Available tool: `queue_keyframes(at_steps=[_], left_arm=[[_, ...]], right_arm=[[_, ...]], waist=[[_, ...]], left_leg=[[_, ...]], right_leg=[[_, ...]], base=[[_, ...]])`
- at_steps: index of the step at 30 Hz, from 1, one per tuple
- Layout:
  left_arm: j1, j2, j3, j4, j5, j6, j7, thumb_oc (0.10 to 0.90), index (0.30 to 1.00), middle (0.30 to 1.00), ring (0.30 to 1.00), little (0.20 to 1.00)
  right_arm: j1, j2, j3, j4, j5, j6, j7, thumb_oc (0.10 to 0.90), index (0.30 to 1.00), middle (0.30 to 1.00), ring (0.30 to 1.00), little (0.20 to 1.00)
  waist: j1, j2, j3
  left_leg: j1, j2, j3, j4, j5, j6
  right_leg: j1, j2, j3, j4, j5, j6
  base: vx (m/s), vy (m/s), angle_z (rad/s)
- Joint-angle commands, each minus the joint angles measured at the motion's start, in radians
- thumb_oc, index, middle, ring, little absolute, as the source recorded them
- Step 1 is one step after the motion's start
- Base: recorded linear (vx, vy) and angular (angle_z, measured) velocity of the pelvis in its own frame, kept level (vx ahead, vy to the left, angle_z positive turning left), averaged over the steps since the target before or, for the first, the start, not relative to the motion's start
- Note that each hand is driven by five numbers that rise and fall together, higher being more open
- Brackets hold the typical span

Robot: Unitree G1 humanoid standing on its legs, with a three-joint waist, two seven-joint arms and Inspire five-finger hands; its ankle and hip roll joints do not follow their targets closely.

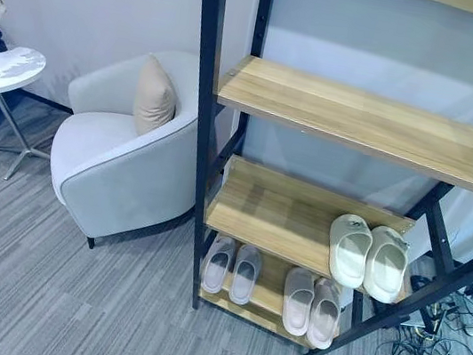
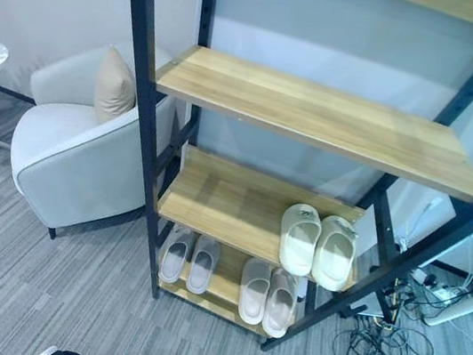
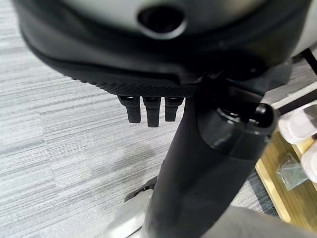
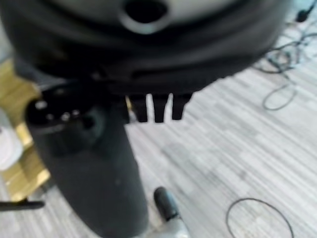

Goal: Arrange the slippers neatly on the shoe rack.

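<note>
Shoe rack point(image 1: 373, 123): black frame with wooden shelves, standing against the wall.
Armchair point(image 1: 108, 166): white, just left of the rack, with a beige cushion point(image 1: 154, 97) on its seat.
Side tabletop point(image 1: 0, 68): round and white, further left.
Middle-shelf slippers point(image 1: 366, 255): a white pair side by side at the right end.
Bottom-shelf slippers: one pair point(image 1: 232, 268) on the left, another pair point(image 1: 312, 305) on the right.
Left hand point(image 3: 151, 109): fingers hang straight, holding nothing.
Right hand point(image 4: 158, 106): fingers hang straight, holding nothing.

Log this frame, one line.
slippers: three pairs on shoe rack, two bottom shelf, one middle shelf | left hand: open, empty | right hand: open, empty
</note>
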Motion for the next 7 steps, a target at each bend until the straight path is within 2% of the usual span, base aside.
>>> queue_keyframes(at_steps=[1,7], left_arm=[[-0.082,-0.01,0.035,0.05,0.032,-0.017,0.052,0.8,0.9,0.9,0.9,0.9],[-0.081,-0.032,0.066,0.102,0.02,-0.01,0.058,0.8,0.9,0.9,0.9,0.9]], right_arm=[[-0.053,-0.031,0.002,0.01,-0.021,-0.01,-0.017,0.8,0.9,0.9,0.9,0.9],[-0.055,-0.019,0.004,0.028,-0.023,-0.003,-0.009,0.8,0.9,0.9,0.9,0.9]], waist=[[0.012,-0.003,-0.012],[0.007,-0.004,-0.012]], left_leg=[[-0.014,-0.008,0.054,0.003,-0.036,-0.025],[0.006,-0.009,0.075,0.003,-0.049,-0.019]], right_leg=[[0.007,-0.004,-0.029,0.02,-0.061,0.055],[0.009,-0.005,0.003,0.02,-0.056,0.057]], base=[[0.01,0.055,-0.06],[0.0,0.041,-0.16]])
